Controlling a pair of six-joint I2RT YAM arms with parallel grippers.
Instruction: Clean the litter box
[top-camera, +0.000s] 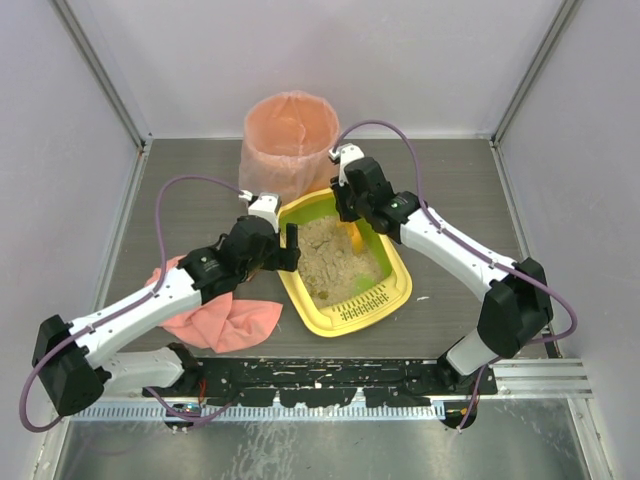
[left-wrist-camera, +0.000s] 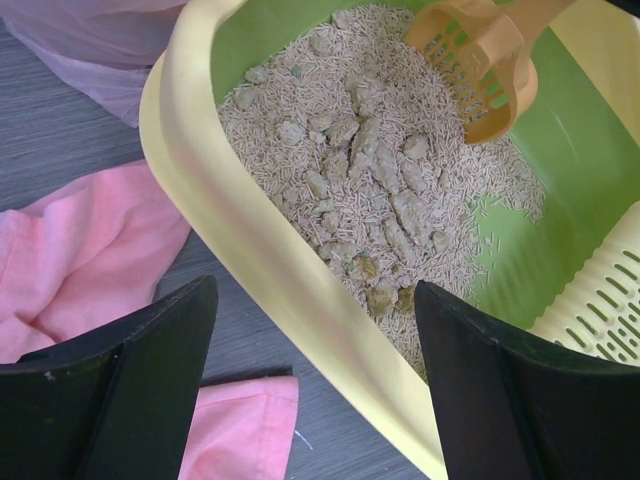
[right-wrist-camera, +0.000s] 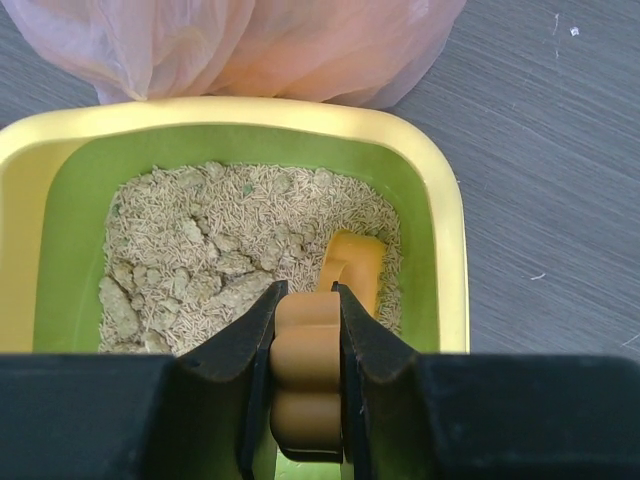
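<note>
The yellow litter box (top-camera: 398, 297) with a lime-green inside holds beige litter with clumps (top-camera: 330, 262); its slotted grate (top-camera: 362, 312) is at the near end. My right gripper (top-camera: 345, 203) is shut on the handle of an orange slotted scoop (right-wrist-camera: 308, 360), whose head (left-wrist-camera: 478, 60) rests in the litter at the far right side. My left gripper (top-camera: 285, 250) is open, its jaws straddling the box's left rim (left-wrist-camera: 290, 290), one finger (left-wrist-camera: 510, 380) over the litter and one (left-wrist-camera: 120, 390) outside.
A tall round pink-lined bin (top-camera: 289, 140) stands just behind the box. A pink cloth (top-camera: 222, 320) lies on the table left of the box, under my left arm. Grey walls enclose the table.
</note>
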